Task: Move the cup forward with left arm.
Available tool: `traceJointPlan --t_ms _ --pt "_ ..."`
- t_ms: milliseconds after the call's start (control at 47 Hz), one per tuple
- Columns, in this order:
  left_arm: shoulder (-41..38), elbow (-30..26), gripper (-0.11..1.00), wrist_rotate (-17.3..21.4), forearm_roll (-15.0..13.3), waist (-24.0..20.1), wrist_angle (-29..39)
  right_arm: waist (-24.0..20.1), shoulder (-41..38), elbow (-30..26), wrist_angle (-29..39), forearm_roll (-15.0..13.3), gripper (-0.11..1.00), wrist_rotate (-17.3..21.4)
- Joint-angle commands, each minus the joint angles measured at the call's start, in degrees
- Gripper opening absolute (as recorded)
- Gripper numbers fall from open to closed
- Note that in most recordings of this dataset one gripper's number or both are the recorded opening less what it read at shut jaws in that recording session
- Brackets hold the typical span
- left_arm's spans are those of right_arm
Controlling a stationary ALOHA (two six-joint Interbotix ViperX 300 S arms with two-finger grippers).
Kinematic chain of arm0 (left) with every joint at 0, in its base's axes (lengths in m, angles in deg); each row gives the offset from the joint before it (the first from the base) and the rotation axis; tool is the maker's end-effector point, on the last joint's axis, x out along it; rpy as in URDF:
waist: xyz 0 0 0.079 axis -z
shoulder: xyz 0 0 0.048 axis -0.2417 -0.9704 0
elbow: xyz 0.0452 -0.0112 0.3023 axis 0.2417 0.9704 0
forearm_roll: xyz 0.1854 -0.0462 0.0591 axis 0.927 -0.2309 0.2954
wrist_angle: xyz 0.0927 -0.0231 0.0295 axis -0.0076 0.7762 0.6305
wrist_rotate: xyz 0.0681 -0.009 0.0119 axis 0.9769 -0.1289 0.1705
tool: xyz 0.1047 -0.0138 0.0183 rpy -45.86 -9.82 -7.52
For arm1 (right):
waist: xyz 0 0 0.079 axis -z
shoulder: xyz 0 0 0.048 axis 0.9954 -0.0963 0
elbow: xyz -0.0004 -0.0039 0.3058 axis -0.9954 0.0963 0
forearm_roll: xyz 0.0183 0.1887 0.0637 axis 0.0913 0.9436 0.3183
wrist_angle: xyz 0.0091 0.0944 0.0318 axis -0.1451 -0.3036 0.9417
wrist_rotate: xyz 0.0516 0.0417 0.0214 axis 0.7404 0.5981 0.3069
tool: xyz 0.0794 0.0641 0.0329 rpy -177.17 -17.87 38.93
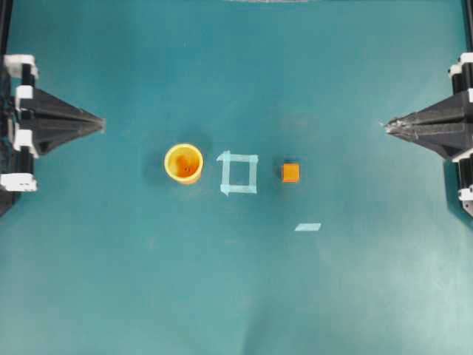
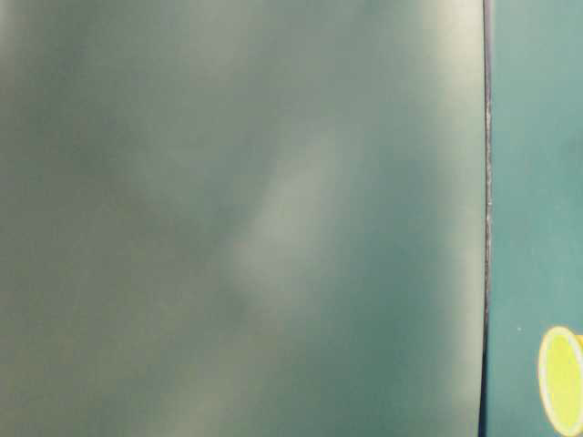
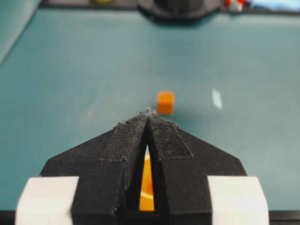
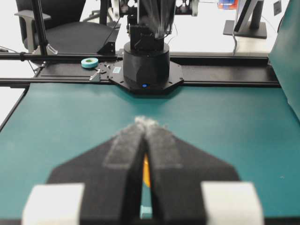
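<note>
Nothing is done yet: the cup sits left of centre, untouched, well apart from the left claw, whose tips are pressed together empty at the left edge.

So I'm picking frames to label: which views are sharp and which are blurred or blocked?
Overhead view: evenly lit and sharp; yellow cup, tape square and orange cube are crisp. Table-level view: mostly filled by a blurred grey-green surface, only a sliver of the cup at the right edge. Left wrist view: the left gripper is sharp, the far edge soft.
</note>
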Motion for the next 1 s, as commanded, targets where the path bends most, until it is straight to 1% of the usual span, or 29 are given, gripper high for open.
traceJointPlan --t_ms 0,106,149,191,319,361,425,468,510,574,808,978 --pt "-2.02 -0.62 0.0 -0.09 0.09 -0.18 -0.35 0.18 -0.44 -1.85 -0.18 0.18 0.0 0.09" --pt "-4.39 -0.7 0.02 -0.09 0.09 -0.26 -0.79 0.18 -0.44 -1.93 -0.18 0.18 0.0 0.09" --pt "-5.19 -0.79 0.04 -0.09 0.09 -0.26 -0.97 0.18 -0.44 -1.93 -0.18 0.18 0.0 0.09" --pt "-6.24 -0.79 0.09 -0.09 0.09 -0.26 -1.23 0.26 -0.44 -1.93 -0.18 0.18 0.0 0.09" --pt "-8.44 -1.05 0.39 -0.09 0.09 -0.18 -2.2 0.35 -0.44 -2.02 -0.18 0.18 0.0 0.09" --pt "-9.23 -1.14 0.52 -0.09 0.09 -0.26 -2.46 0.35 -0.35 -2.11 -0.18 0.18 0.0 0.09" --pt "-10.37 -1.32 0.67 -0.09 0.09 -0.26 -2.64 0.35 -0.44 -2.11 -0.18 0.18 0.0 0.09" --pt "-10.99 -1.41 0.73 -0.09 0.09 -0.26 -2.64 0.35 -0.35 -2.11 -0.18 0.18 0.0 0.09" --pt "-11.78 -1.58 0.74 -0.09 0.09 -0.26 -2.64 0.35 -0.44 -2.11 -0.09 0.18 0.0 0.09" --pt "-13.1 -1.76 0.72 -0.09 0.09 -0.26 -2.64 0.44 -0.35 -2.2 -0.09 0.18 0.0 0.09" --pt "-21.27 -2.11 0.72 0.09 0.09 -0.88 -2.11 0.44 -0.44 -2.37 -0.09 0.18 0.0 0.09" --pt "-26.81 -3.87 0.72 0.09 0.09 -1.05 -2.29 0.44 -0.26 -2.81 1.32 0.18 0.0 0.18"
